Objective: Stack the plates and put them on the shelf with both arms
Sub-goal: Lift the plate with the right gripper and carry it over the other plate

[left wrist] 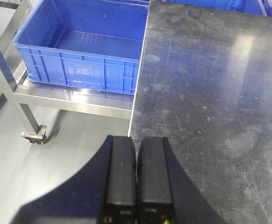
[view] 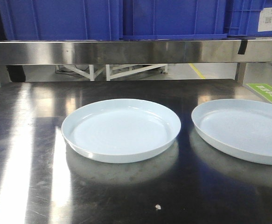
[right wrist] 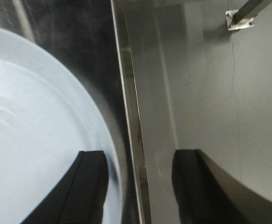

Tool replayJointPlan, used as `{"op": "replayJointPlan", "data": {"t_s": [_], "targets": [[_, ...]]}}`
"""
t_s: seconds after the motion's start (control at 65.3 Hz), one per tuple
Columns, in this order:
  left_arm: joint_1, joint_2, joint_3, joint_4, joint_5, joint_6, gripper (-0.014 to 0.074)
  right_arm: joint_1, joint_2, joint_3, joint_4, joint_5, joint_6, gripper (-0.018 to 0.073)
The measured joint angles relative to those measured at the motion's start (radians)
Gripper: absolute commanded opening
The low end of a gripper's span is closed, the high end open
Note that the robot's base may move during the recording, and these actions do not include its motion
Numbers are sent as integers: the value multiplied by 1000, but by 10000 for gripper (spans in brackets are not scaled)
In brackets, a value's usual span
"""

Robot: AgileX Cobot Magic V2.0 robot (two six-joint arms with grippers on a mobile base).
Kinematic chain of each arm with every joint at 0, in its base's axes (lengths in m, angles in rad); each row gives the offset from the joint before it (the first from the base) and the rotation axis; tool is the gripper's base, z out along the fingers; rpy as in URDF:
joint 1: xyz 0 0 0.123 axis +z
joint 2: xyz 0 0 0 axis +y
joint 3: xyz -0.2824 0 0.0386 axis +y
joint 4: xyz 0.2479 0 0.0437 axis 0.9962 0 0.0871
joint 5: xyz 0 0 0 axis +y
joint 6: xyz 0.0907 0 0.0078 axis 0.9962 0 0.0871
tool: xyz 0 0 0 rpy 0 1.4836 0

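Our right gripper [right wrist: 138, 157] hangs spread, straddling the rim of the right plate [right wrist: 38, 140], which lies to its left at the edge of the steel table [right wrist: 126, 93]. Our left gripper [left wrist: 136, 142], clenched empty, has neither it nor the middle plate [view: 121, 129] in view.

You have two plates in the front view: the centre plate [view: 121, 129] and, at 3 o'clock from it, the side plate [view: 240, 128]; the right wrist view shows you just one. Along 12 o'clock there you can count three blue crates: left crate [view: 61, 18], middle crate [view: 173, 16], right crate [view: 247, 16], and the left wrist view gives you one open crate [left wrist: 82, 49] at 10 o'clock, with one caster [left wrist: 34, 135] at 8 o'clock. You have two grippers, the left gripper [left wrist: 136, 140] and the right gripper [right wrist: 138, 156], each showing two fingers
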Motion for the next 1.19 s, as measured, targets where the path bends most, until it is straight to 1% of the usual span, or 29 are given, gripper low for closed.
{"op": "replayJointPlan", "data": {"t_s": [0.061,0.107,0.153,0.168,0.199,0.214,0.23,0.306,0.383,0.52,0.658,0.796,0.918,1.026,1.071,1.194], "targets": [[0,0,0,0,0,0,83,0,12,-4,3,-13,0,414],[0,0,0,0,0,0,83,0,18,-8,3,-21,0,343],[0,0,0,0,0,0,83,0,23,-11,5,-33,0,246],[0,0,0,0,0,0,83,0,26,-13,5,-35,0,188],[0,0,0,0,0,0,83,0,28,-13,9,-42,0,107],[0,0,0,0,0,0,83,0,28,-13,11,-44,0,46],[0,0,0,0,0,0,83,0,28,-15,11,-44,0,8],[0,0,0,0,0,0,83,2,25,-21,11,-43,-1,53],[0,0,0,0,0,0,83,2,23,-40,1,-36,-1,22],[0,0,0,0,-1,0,83,0,-18,-98,-13,5,-1,26],[0,0,0,0,-1,0,83,0,-83,-158,-21,12,-1,26],[0,0,0,0,-1,0,83,29,-138,-215,-21,18,-1,25],[0,0,0,0,-1,0,83,106,-149,-264,-15,43,-1,25],[0,0,0,0,-1,0,83,205,-139,-288,-12,60,-1,24],[0,0,0,0,-1,0,83,262,-123,-295,-11,60,-1,24],[0,0,0,0,-1,0,83,370,-71,-311,-7,60,-1,24]]}}
